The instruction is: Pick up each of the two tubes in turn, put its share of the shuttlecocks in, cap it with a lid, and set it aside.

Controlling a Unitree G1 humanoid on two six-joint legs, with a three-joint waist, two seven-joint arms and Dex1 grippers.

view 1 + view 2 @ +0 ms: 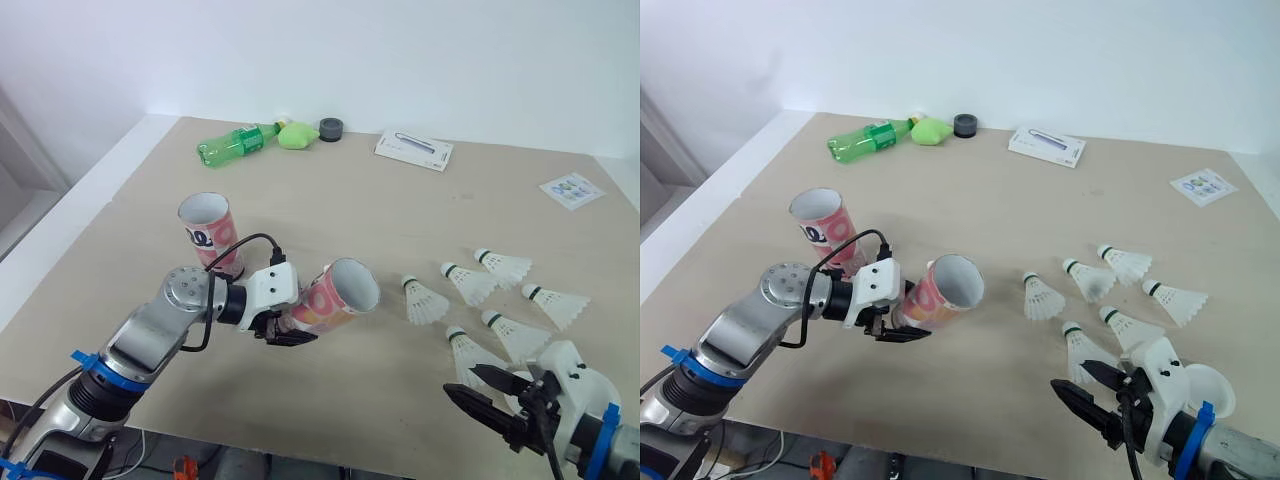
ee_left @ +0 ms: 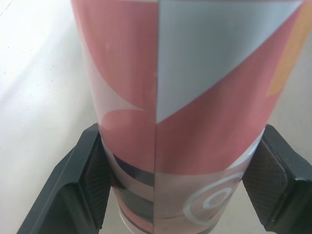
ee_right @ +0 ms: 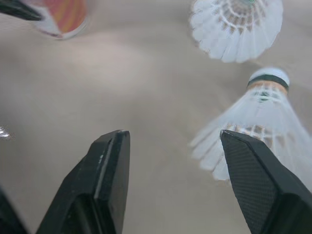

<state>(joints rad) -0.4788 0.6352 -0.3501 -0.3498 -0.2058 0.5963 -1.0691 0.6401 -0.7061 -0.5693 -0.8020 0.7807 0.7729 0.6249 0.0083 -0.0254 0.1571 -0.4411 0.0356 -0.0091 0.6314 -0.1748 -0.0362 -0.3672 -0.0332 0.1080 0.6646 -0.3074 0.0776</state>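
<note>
Stereo head pair looks forward-down, sharing the whole table; wrist cameras sit close on tube, shuttlecock.

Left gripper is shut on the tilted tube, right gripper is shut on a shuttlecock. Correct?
No. The right gripper is open and holds nothing; the right wrist view shows its fingers spread, with a shuttlecock lying loose beyond them. The left gripper is indeed shut on the tilted tube.

Lighting bright, even and diffuse across the table. Soft, faint shadow directly beneath the left gripper and its tube. Weak shadows under the shuttlecocks ahead of the right gripper.
</note>
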